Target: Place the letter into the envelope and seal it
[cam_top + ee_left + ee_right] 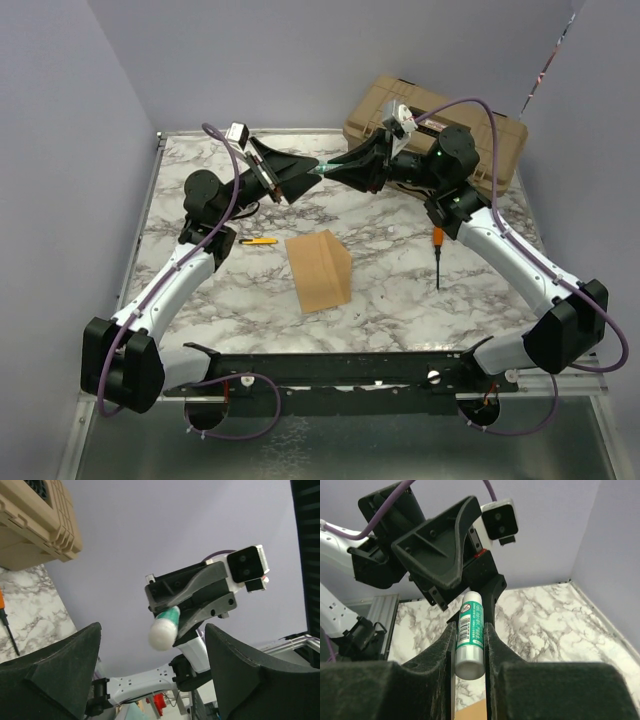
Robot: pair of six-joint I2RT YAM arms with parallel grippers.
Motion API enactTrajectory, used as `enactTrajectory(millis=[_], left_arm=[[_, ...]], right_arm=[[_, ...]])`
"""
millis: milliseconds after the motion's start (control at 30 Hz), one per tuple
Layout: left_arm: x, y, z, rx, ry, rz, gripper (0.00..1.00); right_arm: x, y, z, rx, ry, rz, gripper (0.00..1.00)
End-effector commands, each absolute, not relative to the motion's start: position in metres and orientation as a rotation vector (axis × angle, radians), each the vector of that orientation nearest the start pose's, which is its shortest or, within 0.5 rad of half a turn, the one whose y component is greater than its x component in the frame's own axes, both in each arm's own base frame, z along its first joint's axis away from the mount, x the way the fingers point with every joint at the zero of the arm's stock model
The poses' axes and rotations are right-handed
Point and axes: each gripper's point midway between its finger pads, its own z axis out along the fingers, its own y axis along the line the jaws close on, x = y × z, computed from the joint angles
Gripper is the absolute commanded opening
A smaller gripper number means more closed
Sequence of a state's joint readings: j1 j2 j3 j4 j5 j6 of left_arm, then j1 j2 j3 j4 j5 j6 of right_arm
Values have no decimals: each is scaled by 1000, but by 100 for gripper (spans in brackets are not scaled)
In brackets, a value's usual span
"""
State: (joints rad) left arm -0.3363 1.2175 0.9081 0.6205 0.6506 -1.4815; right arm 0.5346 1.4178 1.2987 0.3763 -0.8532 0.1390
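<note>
The kraft-brown envelope (318, 270) lies mid-table with its flap partly raised. The letter is hidden from view. Above the back of the table the two grippers meet tip to tip. My right gripper (470, 625) is shut on a green-and-white glue stick (470, 632), also seen from the top camera (328, 168). The stick's white rounded end (164, 632) points at my left gripper (152, 647). That gripper is open, its fingers spread wide on either side of the stick's end without touching it. From above, the left gripper (312, 172) faces the right gripper (345, 166).
A tan hard case (430, 125) stands at the back right, behind the right arm. An orange-handled screwdriver (438, 255) lies right of the envelope. A small yellow-and-black tool (258, 241) lies to the envelope's left. Lilac walls close in the table.
</note>
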Motion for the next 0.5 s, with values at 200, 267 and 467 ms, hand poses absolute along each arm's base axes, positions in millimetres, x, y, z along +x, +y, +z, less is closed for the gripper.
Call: enactTrajectory(millis=[200,267,467], left_arm=[[284,-248,402,-205,1597,-1968,59],[281,-249,404,-197,1603,-1984,49],[276,-250,402,-197,1619,-2004,18]], right_arm=[[284,333,392,-1081,1194,1218,1],[282,331,393,-1111,1191,1240,1],[286,328,398,-1099,1179,1223,1]])
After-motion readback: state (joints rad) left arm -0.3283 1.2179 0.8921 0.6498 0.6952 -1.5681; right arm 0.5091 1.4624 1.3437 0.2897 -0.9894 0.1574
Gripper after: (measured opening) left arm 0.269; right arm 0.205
